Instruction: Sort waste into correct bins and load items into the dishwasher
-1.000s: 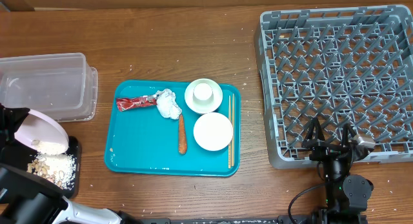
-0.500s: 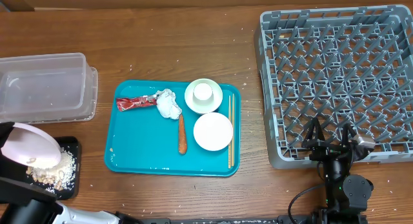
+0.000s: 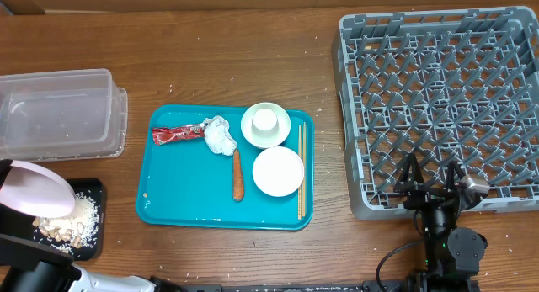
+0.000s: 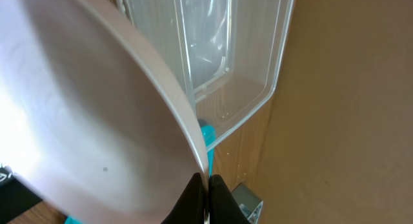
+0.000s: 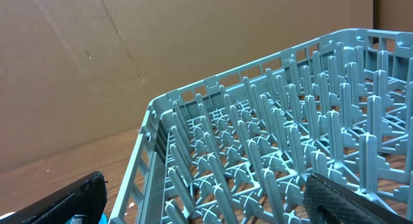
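My left gripper [image 4: 206, 201] is shut on the rim of the pale pink plate [image 3: 34, 189], held tilted over the black tray [image 3: 94, 209] at the far left. Pale crumbly scraps [image 3: 69, 220] lie in that tray. The clear tub [image 3: 59, 114] stands behind it, and it also shows in the left wrist view [image 4: 226, 56]. On the teal tray [image 3: 185, 195] lie the red wrapper [image 3: 175, 135], white tissue [image 3: 221, 136], orange-brown stick [image 3: 237, 176], a white bowl [image 3: 278, 171] and a cup in a bowl [image 3: 265, 122]. My right gripper [image 3: 431, 184] is open over the grey rack's [image 3: 438, 90] front edge.
Wooden chopsticks [image 3: 300, 170] lie along the teal tray's right side. The rack's pegs [image 5: 277, 159] fill the right wrist view. Cardboard walls stand at the back of the table.
The plate in my left gripper has moved down and left over the black tray. More crumbly scraps now lie in the tray. The right arm has not moved.
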`<state>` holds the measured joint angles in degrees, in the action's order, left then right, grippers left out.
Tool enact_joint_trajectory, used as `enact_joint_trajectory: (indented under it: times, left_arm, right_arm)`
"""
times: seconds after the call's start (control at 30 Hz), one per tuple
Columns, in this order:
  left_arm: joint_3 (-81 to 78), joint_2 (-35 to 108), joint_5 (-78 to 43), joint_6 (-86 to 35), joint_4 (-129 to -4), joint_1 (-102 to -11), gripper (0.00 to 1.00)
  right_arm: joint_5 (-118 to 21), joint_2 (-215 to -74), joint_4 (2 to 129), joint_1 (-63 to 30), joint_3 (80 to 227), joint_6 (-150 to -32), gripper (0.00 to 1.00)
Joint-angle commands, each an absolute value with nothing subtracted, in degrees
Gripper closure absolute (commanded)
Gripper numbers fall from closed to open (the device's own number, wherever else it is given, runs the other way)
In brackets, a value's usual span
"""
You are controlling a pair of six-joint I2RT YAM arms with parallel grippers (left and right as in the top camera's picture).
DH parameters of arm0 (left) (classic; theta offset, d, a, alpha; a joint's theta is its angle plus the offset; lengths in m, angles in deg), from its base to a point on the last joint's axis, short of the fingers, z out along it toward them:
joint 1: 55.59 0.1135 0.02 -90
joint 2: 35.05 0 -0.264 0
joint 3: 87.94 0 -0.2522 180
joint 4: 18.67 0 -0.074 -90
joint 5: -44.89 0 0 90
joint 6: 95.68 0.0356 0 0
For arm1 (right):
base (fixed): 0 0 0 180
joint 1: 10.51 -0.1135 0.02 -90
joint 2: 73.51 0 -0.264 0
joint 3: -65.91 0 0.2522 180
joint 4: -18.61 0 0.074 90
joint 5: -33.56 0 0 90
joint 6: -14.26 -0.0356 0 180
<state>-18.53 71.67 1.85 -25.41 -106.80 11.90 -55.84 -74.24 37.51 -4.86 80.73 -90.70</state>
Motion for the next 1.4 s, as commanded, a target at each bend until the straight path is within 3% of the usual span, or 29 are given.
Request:
enact_joint_trajectory:
  times: [0.0, 0.77, 1.07, 1.37]
  left_arm:
    - [-20.1, 69.4, 3.7, -25.0, -106.7, 12.4, 0.96]
    - [-20.1, 69.3, 9.8, -20.2, -111.4, 12.6, 0.96]
    - [-20.3, 69.1, 2.7, -21.3, -111.6, 12.6, 0.96]
    - [-20.5, 68.8, 5.6, -20.4, -111.7, 12.5, 0.96]
  right_arm:
    - [-56.4, -73.7, 37.2, -4.5, 80.1, -90.3, 0.0]
    - [-56.4, -73.7, 37.2, -4.5, 80.1, -90.3, 0.0]
    - [-56.4, -73.7, 37.2, -4.5, 80.1, -90.3, 0.0]
    - [-56.4, -73.7, 37.2, -4.5, 80.1, -90.3, 0.0]
